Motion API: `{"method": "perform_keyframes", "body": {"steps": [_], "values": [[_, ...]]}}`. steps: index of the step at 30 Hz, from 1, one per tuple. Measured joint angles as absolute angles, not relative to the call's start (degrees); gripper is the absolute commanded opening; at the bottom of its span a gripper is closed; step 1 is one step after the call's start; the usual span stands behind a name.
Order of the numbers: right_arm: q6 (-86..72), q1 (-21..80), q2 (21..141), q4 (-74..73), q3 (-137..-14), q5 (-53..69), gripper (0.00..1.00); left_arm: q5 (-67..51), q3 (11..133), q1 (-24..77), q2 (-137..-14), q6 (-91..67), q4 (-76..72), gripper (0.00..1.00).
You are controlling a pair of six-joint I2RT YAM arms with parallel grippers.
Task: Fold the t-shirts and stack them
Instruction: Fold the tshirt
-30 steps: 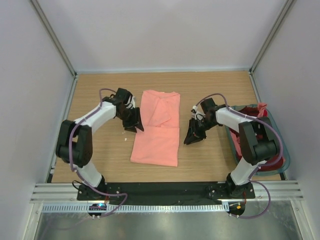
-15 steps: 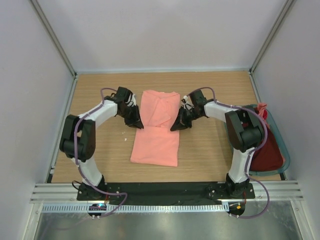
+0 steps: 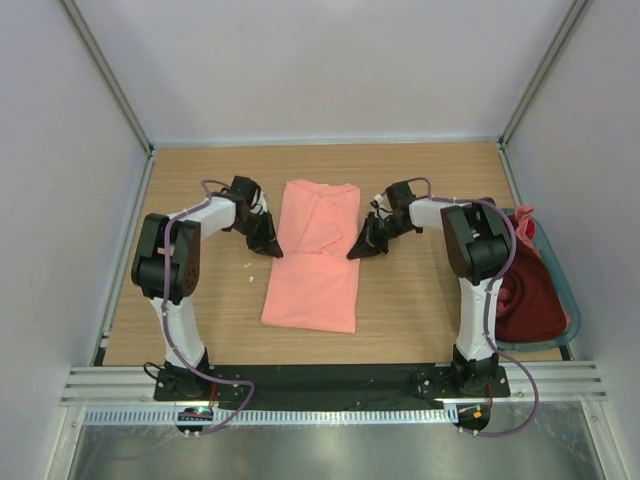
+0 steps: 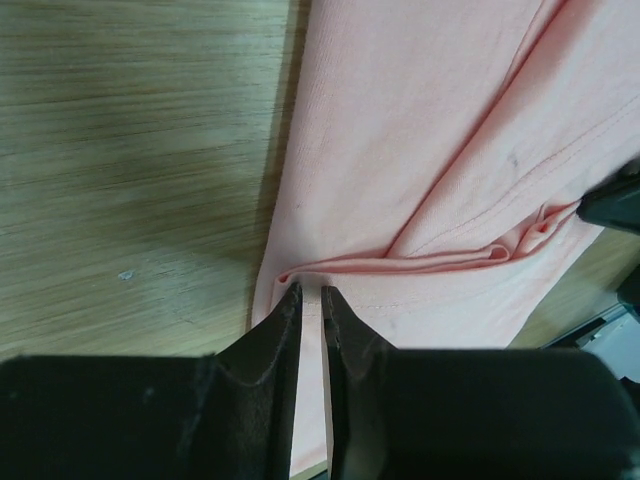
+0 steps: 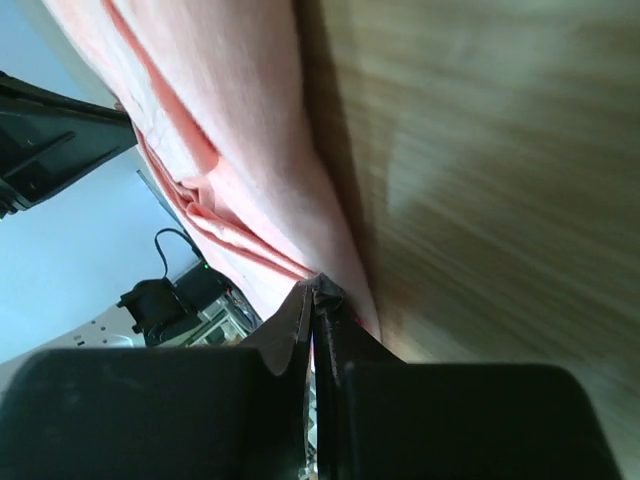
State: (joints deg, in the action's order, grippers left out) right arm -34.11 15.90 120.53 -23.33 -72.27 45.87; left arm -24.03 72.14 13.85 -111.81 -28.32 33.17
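A salmon-pink t-shirt [image 3: 312, 270] lies folded into a long strip at the table's middle. My left gripper [image 3: 272, 248] is at its left edge. In the left wrist view the jaws [image 4: 311, 292] are closed to a thin gap with the shirt's [image 4: 420, 130] edge fold between them. My right gripper [image 3: 354, 252] is at the right edge. In the right wrist view its tips [image 5: 316, 290] are pressed together on the shirt's [image 5: 230, 150] hem. A dark maroon t-shirt [image 3: 525, 300] lies in the basket, with a bit of salmon cloth [image 3: 523, 217] at its far end.
The grey-teal basket [image 3: 561, 285] stands at the table's right edge. Grey walls close the left, right and far sides. A small white speck [image 3: 248, 265] lies on the wood left of the shirt.
My right gripper has moved a short way to the shirt's right edge and closed there. My left gripper has stayed at the left edge, shifting only slightly.
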Motion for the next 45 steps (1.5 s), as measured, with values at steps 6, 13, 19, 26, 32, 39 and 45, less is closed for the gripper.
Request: {"method": "perform_keyframes", "body": {"steps": [6, 13, 19, 26, 32, 39, 45], "values": [[-27.3, 13.2, 125.7, -31.5, -81.6, 45.5, 0.06, -24.2, 68.4, 13.7, -109.7, -31.3, 29.1, 0.16], [-21.1, 13.1, 130.9, -40.6, -93.8, 42.8, 0.13, -23.7, 69.8, 13.9, -109.7, -33.6, 30.5, 0.29], [-18.3, 13.0, 128.6, -46.2, -95.8, 34.9, 0.32, -21.4, 72.9, 14.0, -107.7, -32.9, 34.3, 0.50], [-15.5, 12.9, 114.3, -50.3, -89.0, 28.1, 0.39, -17.0, 72.1, 13.9, -94.6, -32.1, 39.9, 0.61], [-16.6, 13.9, 96.4, -47.2, -67.2, 30.8, 0.45, -18.1, 57.2, 13.8, -83.6, -34.7, 40.3, 0.62], [-24.8, 21.5, 88.7, -36.9, -45.2, 35.5, 0.49, -19.6, 42.7, 14.3, -80.0, -38.9, 40.6, 0.63], [-30.0, 22.8, 88.0, -27.6, -38.6, 35.9, 0.48, -19.3, 40.8, 19.2, -80.0, -41.1, 37.1, 0.64]]}}
